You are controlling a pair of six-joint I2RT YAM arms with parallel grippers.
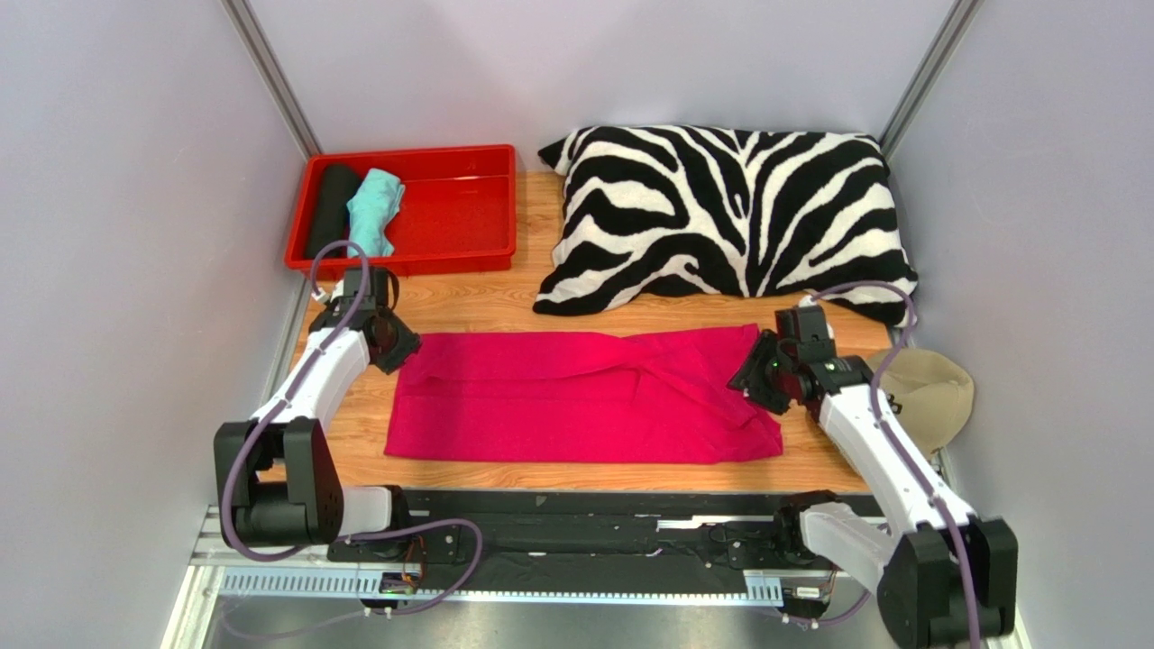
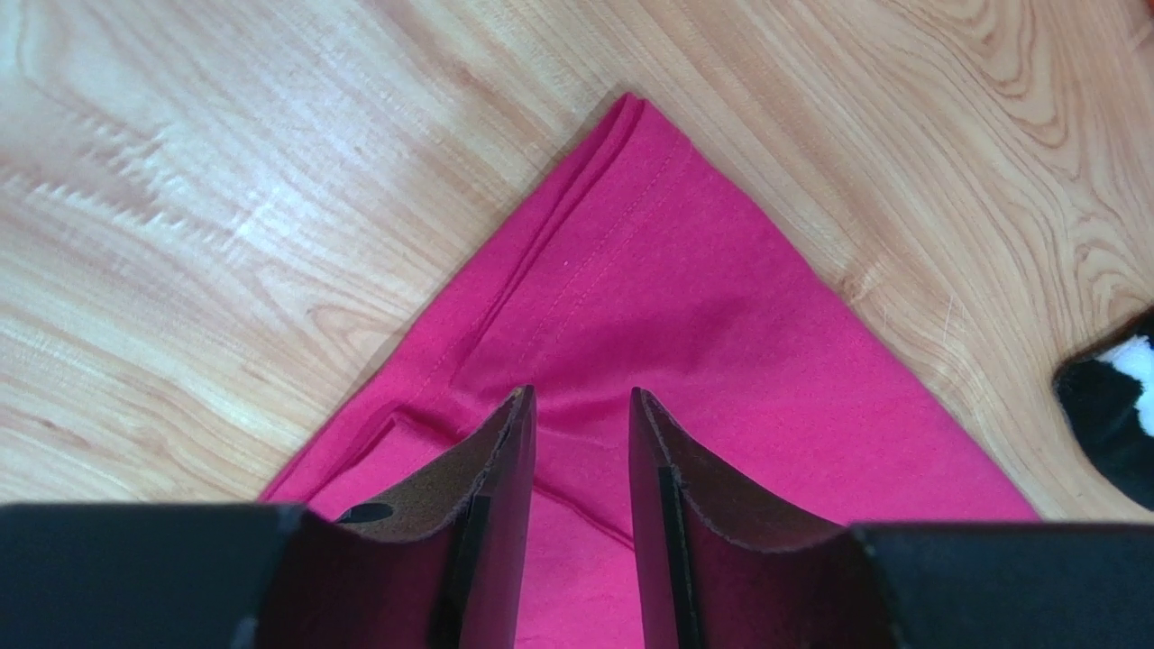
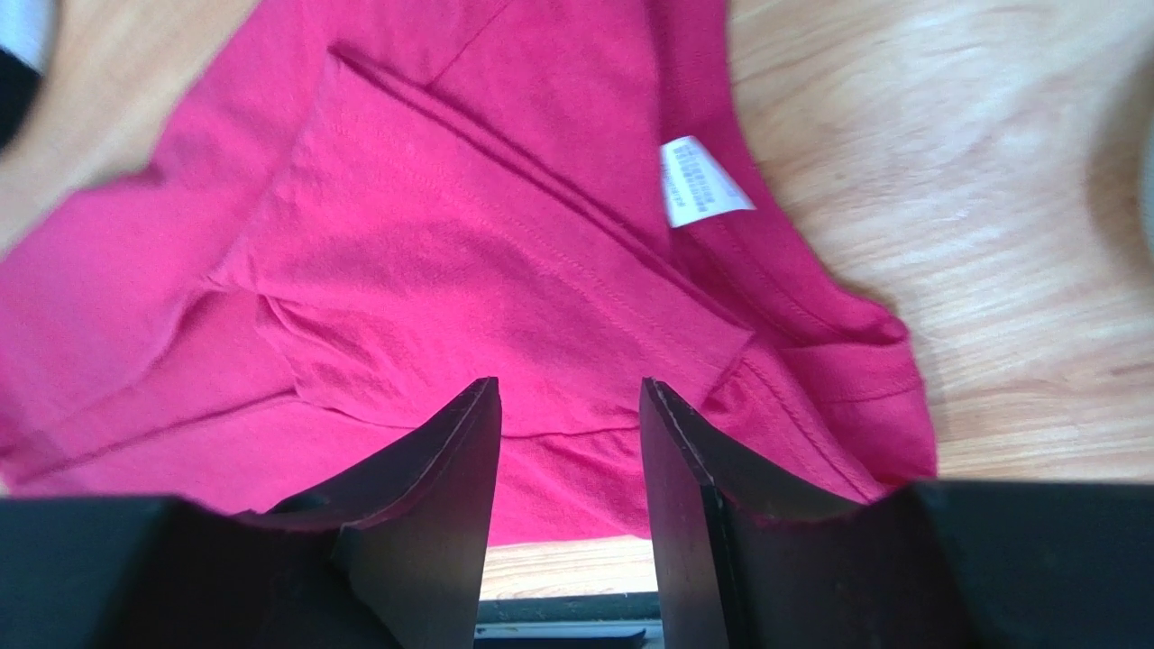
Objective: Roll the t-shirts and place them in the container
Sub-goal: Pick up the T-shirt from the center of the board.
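The hot-pink t-shirt (image 1: 583, 395) lies folded into a long band across the wooden table. My left gripper (image 1: 396, 341) is open over its far-left corner (image 2: 650, 311), holding nothing. My right gripper (image 1: 753, 379) is open over the shirt's right end (image 3: 447, 284), where the white neck tag (image 3: 702, 181) shows, and holds nothing. A black roll (image 1: 331, 207) and a mint-green roll (image 1: 373, 210) lie in the red tray (image 1: 461, 244) at the far left.
A zebra-striped pillow (image 1: 725, 223) fills the far right, close behind the shirt. A beige cap (image 1: 935, 392) lies at the right edge beside my right arm. Grey walls close in both sides.
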